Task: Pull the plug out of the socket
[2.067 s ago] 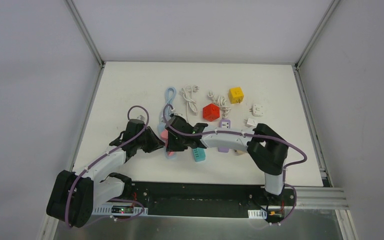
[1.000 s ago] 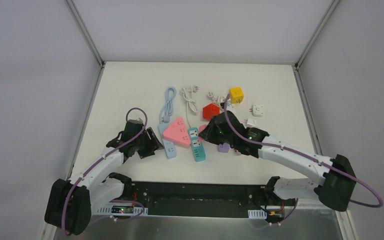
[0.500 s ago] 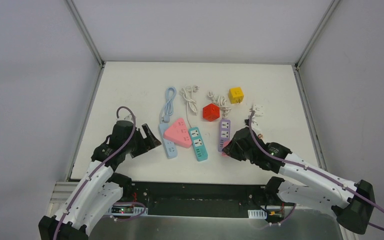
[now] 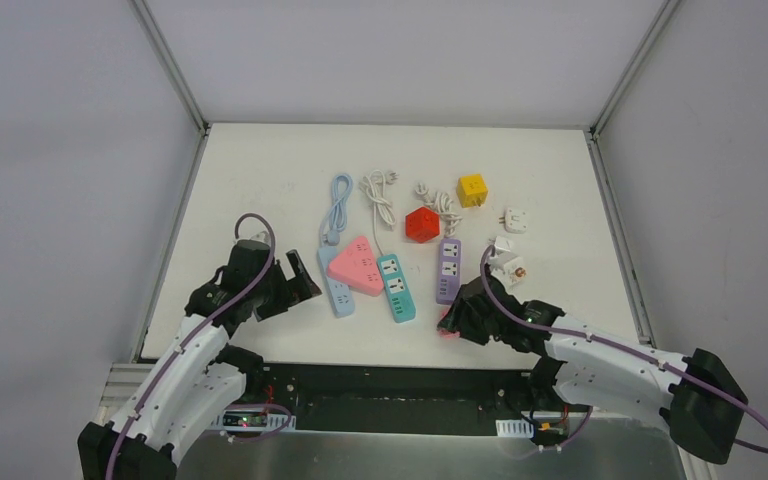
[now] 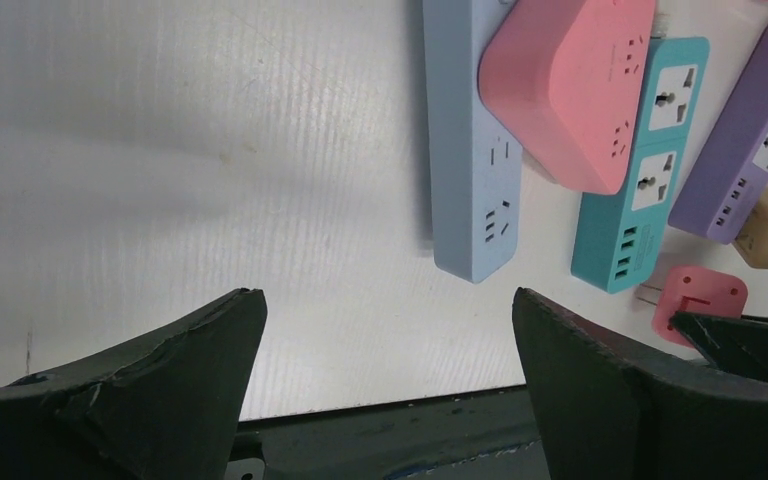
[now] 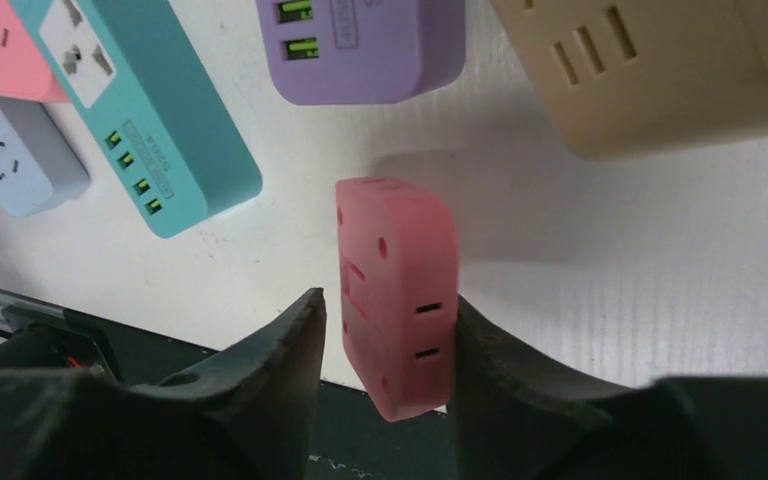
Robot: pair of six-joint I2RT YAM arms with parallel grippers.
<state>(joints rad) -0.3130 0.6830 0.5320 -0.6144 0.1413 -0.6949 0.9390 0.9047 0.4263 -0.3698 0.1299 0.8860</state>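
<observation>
Right now your right gripper [image 4: 457,318] is opening and letting go of the pink plug [image 6: 397,300]: in the right wrist view there is a gap between the left finger [image 6: 270,370] and the plug, and only the right finger is up against it. From above, the pink plug sits near the front edge of the table [image 4: 260,180], on the near side of the purple power strip [image 4: 448,270] and apart from it. It is not seated in any socket. Whether it rests on the table or hangs just above it, you cannot tell from these views.

Your left gripper [image 5: 385,295] is spread wide and holds nothing. It hovers over bare table just left of the blue power strip [image 4: 337,285]. Its wrist camera also catches the pink plug at the right edge of the picture.

A pink triangular socket [image 4: 355,265] lies on top of the blue power strip and touches the teal power strip [image 4: 396,287] beside it. The purple power strip lies to the right of the teal one. A beige socket block [image 6: 660,70] sits just beyond the plug, close to the purple strip's end. Farther back you have a red cube [image 4: 421,224] and a yellow cube [image 4: 472,189].
</observation>
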